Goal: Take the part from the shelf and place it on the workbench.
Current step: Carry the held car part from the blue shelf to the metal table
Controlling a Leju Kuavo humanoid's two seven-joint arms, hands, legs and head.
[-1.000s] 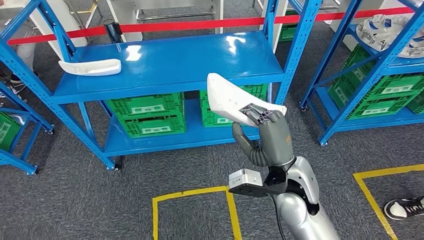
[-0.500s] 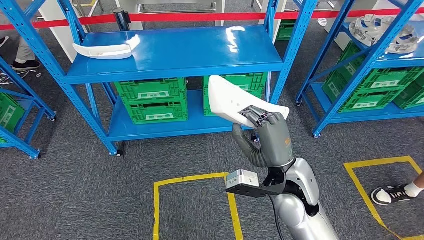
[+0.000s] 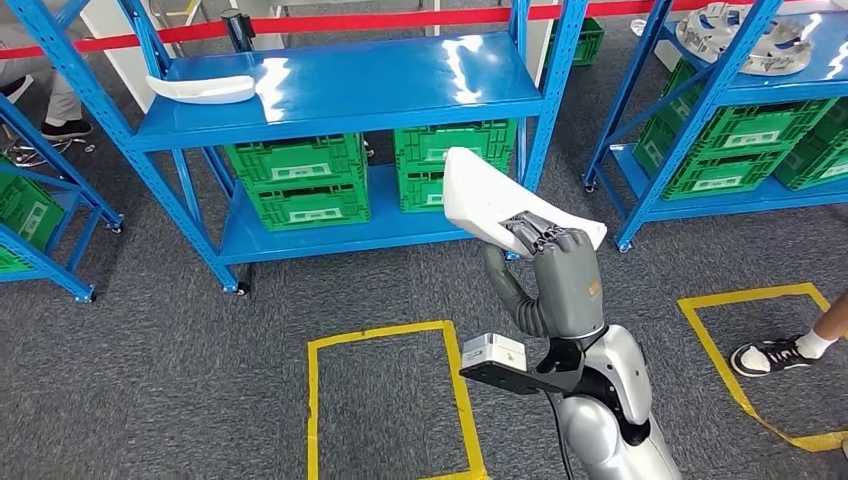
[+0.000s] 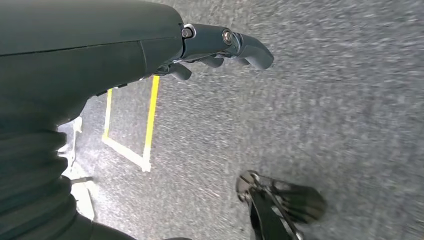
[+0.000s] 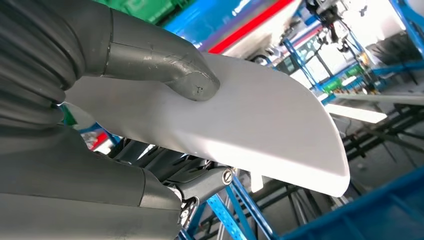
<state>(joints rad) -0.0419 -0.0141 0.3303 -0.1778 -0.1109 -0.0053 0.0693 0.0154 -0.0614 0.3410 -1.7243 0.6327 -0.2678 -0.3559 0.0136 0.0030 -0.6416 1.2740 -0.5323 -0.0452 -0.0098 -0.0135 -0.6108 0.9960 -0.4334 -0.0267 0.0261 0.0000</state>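
The right robot hand (image 3: 560,280) gripped the white part (image 3: 490,195) above grey carpet, thumb (image 5: 187,75) pressed on it. The left robot hand (image 4: 220,47) hung with fingers open, holding nothing. Beyond yellow floor tape (image 3: 385,335) stood the blue shelf (image 3: 360,90), green crates (image 3: 300,180) beneath, another white part (image 3: 200,88) on top.

Obstacles: blue steel shelf rack (image 3: 340,90) across upper frame, green plastic crates (image 3: 300,185) packing its lower tier. Open passage: grey carpet floor (image 3: 150,380) across lower frame, yellow tape rectangle (image 3: 312,420) marked there.
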